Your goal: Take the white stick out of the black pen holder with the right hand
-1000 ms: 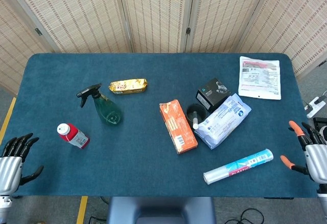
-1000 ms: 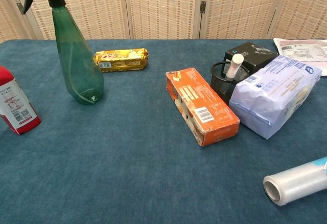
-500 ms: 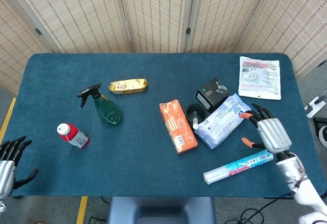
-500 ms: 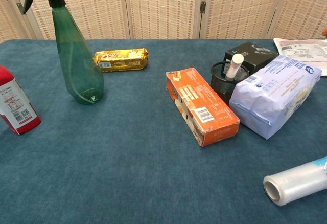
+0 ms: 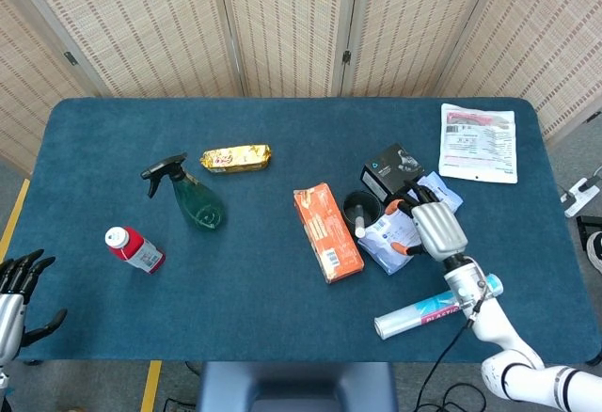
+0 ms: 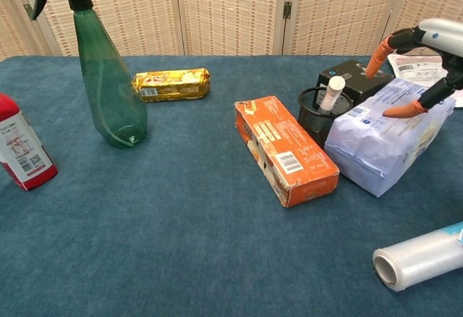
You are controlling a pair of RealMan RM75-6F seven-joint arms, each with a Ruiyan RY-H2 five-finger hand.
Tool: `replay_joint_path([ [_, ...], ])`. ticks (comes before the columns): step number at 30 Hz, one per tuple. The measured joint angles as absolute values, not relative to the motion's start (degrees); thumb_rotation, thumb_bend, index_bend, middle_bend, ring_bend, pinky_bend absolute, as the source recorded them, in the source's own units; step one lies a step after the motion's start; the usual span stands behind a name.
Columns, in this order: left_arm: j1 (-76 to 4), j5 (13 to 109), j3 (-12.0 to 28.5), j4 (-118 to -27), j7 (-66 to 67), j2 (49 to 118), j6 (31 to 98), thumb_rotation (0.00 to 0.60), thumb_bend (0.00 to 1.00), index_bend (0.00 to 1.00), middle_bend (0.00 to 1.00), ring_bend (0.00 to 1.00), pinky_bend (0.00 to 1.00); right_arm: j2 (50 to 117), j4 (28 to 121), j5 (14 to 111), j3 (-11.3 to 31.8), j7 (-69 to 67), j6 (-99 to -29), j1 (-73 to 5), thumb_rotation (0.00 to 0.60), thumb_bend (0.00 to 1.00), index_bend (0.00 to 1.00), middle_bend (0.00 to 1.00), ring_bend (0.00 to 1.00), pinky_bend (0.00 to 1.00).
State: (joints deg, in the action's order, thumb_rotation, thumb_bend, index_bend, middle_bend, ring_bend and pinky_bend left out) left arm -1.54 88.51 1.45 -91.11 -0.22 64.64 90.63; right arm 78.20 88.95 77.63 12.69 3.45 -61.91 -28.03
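The white stick (image 6: pixel 332 93) leans in the black mesh pen holder (image 6: pixel 317 118), which stands between the orange box and the pale blue packet; from the head view the stick (image 5: pixel 358 225) and holder (image 5: pixel 363 209) sit at table centre-right. My right hand (image 5: pixel 435 228) hovers over the blue packet just right of the holder, fingers spread and orange-tipped, holding nothing; the chest view shows that hand (image 6: pixel 427 53) above and to the right of the stick. My left hand (image 5: pixel 13 292) hangs open off the table's near left corner.
An orange box (image 5: pixel 327 231), a pale blue packet (image 6: pixel 387 132) and a black box (image 5: pixel 391 172) crowd the holder. A plastic-wrap roll (image 5: pixel 437 307) lies near the front edge. A green spray bottle (image 5: pixel 193 196), gold packet (image 5: pixel 235 158), red bottle (image 5: pixel 134 248) and white pouch (image 5: pixel 479 142) lie farther off.
My right hand has swept left from the table's right edge to above the blue packet beside the holder. The left hand stayed almost still at the left edge.
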Motion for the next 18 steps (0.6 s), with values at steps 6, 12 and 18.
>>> replay_joint_path([
  [6, -2.01, 88.19, 1.74, -91.58, 0.8, 64.57, 89.84, 0.6, 0.28, 0.2, 0.15, 0.14, 0.13, 82.96, 84.64, 75.9, 13.57, 3.51, -60.45, -30.63, 0.6, 0.18, 0.45, 0.31, 0.07, 0.13],
  [12, -2.4, 88.05, 2.05, -91.99, 1.44, 64.5, 89.44, 0.6, 0.28, 0.2, 0.15, 0.14, 0.13, 87.75, 80.28, 74.57, 14.22, 3.17, -60.07, -32.89, 0.6, 0.18, 0.46, 0.31, 0.07, 0.13],
  [18, -2.51, 87.82, 2.15, -91.99, 1.52, 64.39, 89.18, 0.6, 0.27, 0.2, 0.15, 0.14, 0.13, 89.8, 78.63, 74.31, 14.23, 2.72, -60.11, -34.19, 0.6, 0.18, 0.48, 0.32, 0.07, 0.13],
])
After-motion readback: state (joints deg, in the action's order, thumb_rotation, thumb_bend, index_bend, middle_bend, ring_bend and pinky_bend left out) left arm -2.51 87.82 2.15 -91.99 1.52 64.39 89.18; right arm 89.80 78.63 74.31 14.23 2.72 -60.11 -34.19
